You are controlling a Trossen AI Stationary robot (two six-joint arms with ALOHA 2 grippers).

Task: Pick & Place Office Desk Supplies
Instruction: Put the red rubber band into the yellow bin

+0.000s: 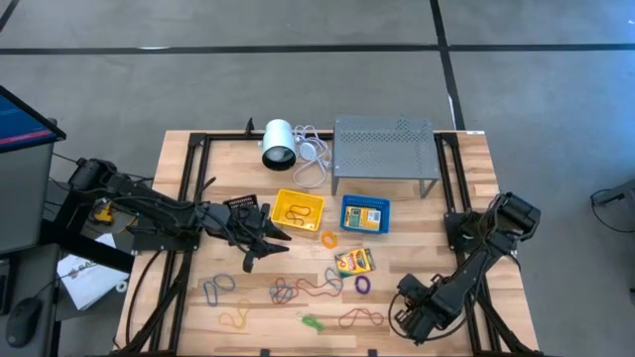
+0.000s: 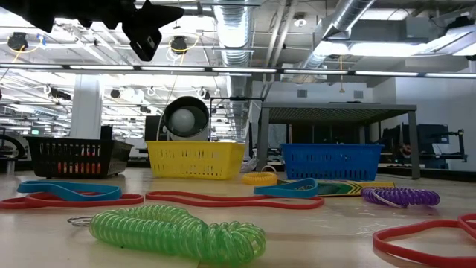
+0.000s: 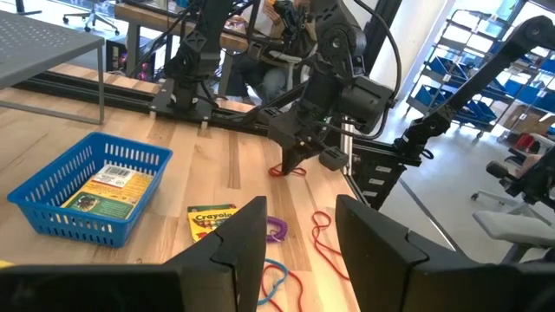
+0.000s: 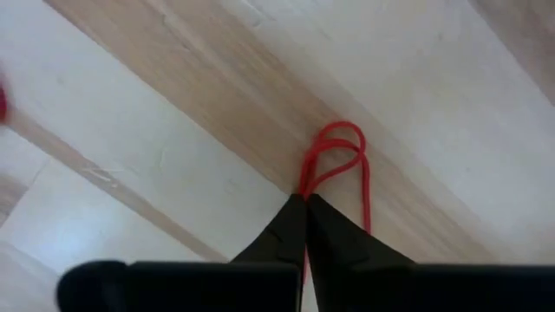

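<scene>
Pincer work is happening at the table's near right corner, where the right pincer [image 4: 305,204] is pressing its dark tips together on a red rubber-band loop [image 4: 340,165], pinching the thin strand so that a doubled loop is sticking out beyond the tips and lying on the pale wood; the left wrist view is showing the same pincer pointing down at that red band near the table's right edge. The left pincer [image 1: 260,238] is hovering above the left-middle of the table [image 1: 456,213], its fingers [image 3: 238,238] standing spread with nothing between them. A yellow basket [image 1: 299,210] is sitting near the table's centre with a dark band inside it, and a blue basket [image 1: 365,213] is sitting just to its right, holding one crayon box [image 3: 102,192]. A second crayon box [image 1: 354,261] is lying flat on the wood on the near side of the blue basket, with a purple coil ring [image 1: 362,284] just beside it and a yellow ring [image 1: 329,239] lying between the baskets and that box. More coloured bands are lying scattered along the near edge, among them a green coil [image 2: 178,232]. A white cylinder [image 1: 279,144] and a grey perforated rack [image 1: 385,149] are standing along the far edge.
</scene>
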